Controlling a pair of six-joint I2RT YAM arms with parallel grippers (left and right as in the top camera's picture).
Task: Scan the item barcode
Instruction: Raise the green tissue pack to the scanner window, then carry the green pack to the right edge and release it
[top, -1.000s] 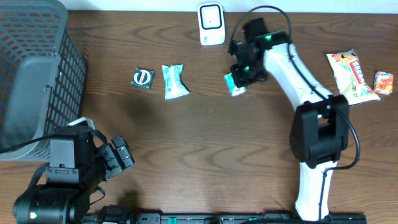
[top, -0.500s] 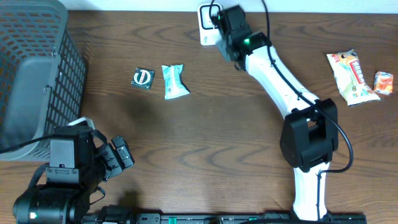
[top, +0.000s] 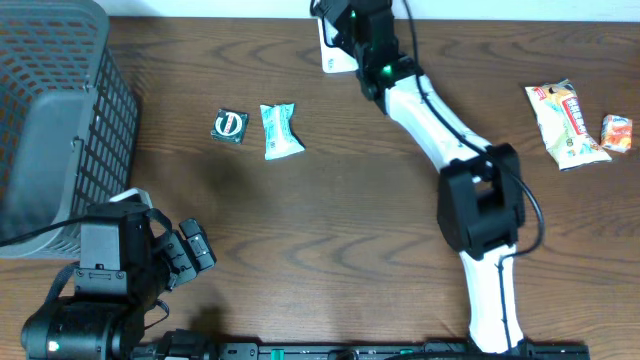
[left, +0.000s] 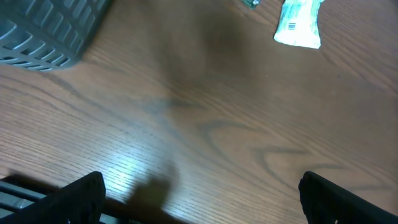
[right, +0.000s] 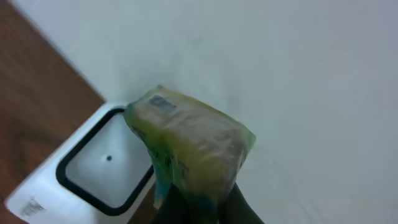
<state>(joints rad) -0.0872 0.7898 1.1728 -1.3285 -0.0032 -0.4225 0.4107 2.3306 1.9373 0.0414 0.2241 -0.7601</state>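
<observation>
Two arms, overhead: right gripper (top: 345, 20) has swung from mid-table to white box scanner with dark window (top: 335, 62) at far edge; left gripper (top: 190, 252) unmoved.
Left wrist: fingers (left: 78, 196) spread wide over brown wooden table (left: 205, 124).
Right wrist: fingers pinching crinkled green-yellow packet (right: 189, 146), held just above scanner window. Item now at reader; barcode facing cannot tell.

The white box-shaped barcode scanner (top: 335, 58) stands at the far edge of the brown wooden table (top: 330, 200). A green-yellow plastic packet (right: 186, 143) hangs just before its dark window, blocking that approach. The white right arm (top: 430, 105) slants from the scanner toward the near edge. Left of the scanner lie a teal-and-white wrapper (top: 280, 130) and a small dark square packet (top: 229, 125), with a grey mesh basket (top: 55, 110) farther left. Bare wood in front of the scanner, between wrapper and arm, gives open passage. Well right of the scanner, beyond the arm, lie a white snack bag (top: 565, 122) and a small orange packet (top: 616, 132).
</observation>
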